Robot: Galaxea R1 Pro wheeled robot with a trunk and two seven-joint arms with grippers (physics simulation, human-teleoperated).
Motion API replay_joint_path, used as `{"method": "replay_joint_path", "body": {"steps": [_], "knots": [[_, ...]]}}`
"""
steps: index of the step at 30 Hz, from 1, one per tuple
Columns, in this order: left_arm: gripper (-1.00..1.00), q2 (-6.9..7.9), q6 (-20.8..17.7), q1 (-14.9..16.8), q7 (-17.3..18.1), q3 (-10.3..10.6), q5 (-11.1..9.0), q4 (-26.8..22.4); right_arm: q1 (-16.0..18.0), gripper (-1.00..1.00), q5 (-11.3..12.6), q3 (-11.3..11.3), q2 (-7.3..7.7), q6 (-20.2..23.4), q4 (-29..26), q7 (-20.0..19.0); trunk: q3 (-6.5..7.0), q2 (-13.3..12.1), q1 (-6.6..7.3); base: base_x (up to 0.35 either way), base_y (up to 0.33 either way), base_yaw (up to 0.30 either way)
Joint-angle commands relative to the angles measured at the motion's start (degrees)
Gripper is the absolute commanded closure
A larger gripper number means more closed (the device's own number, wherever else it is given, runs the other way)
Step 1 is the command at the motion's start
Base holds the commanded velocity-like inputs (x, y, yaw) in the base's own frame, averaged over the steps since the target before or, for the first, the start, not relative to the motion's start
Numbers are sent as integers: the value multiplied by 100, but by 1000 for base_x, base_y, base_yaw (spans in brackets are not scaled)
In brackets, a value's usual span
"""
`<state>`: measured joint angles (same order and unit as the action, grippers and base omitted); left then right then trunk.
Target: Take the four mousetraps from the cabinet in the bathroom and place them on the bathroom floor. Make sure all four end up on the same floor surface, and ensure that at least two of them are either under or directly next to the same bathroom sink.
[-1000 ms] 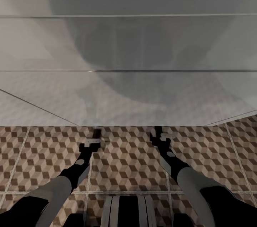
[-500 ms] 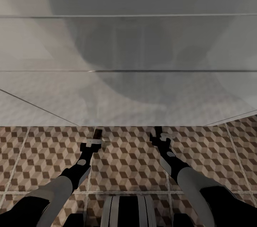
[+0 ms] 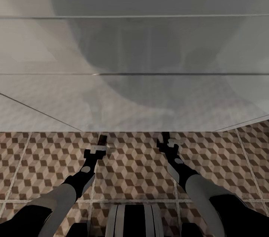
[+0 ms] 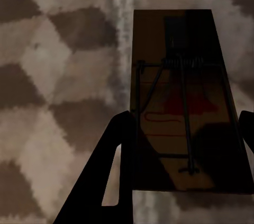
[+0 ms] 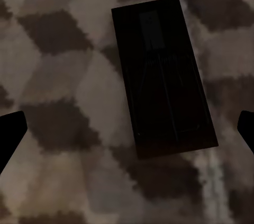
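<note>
From the head camera you see both arms reaching forward over the bathroom floor (image 3: 130, 170), their tips right at the lower edge of a broad white-grey surface (image 3: 134, 99) that spans the view ahead. The left gripper (image 3: 101, 143) and the right gripper (image 3: 167, 143) are too small here to read their jaws. Near each tip a dark sliver shows, probably a trap.

In the left wrist camera, one mousetrap (image 4: 182, 102) sits between the fingers (image 4: 114, 171) of the left gripper, which close narrowly on its long sides. You have it held, with tile behind it. It looks like a light, stiff wooden slab. Keep your hold on the base edges, clear of the wire and spring.

In the right wrist camera, a second mousetrap (image 5: 161, 75) lies flat on the tiles, well apart from the widely spread fingertips (image 5: 10, 134) either side. That gripper is wide and holds nothing.

Count: two traps in sight, one held and one on the floor. I judge both to be close to that white-grey surface, though whether it is the sink unit cannot be told.
</note>
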<state>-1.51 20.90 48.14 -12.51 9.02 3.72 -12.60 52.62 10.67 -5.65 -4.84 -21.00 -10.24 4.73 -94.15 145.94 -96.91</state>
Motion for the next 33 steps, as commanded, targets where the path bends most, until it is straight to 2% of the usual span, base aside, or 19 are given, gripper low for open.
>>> {"method": "replay_joint_path", "body": {"steps": [1,24,33], "knots": [[100,1,7,3,-58,38,32,12,3,-100,49,-50,1,-18,5,28,-3,1,1,0,0,0],[100,1,36,3,-58,35,34,6,3,-100,49,-50,1,-17,5,28,-3,1,1,0,0,0],[100,64,604,3,-67,-4,-43,-13,3,-100,49,-50,1,-18,5,28,-3,1,1,0,0,0]]}}
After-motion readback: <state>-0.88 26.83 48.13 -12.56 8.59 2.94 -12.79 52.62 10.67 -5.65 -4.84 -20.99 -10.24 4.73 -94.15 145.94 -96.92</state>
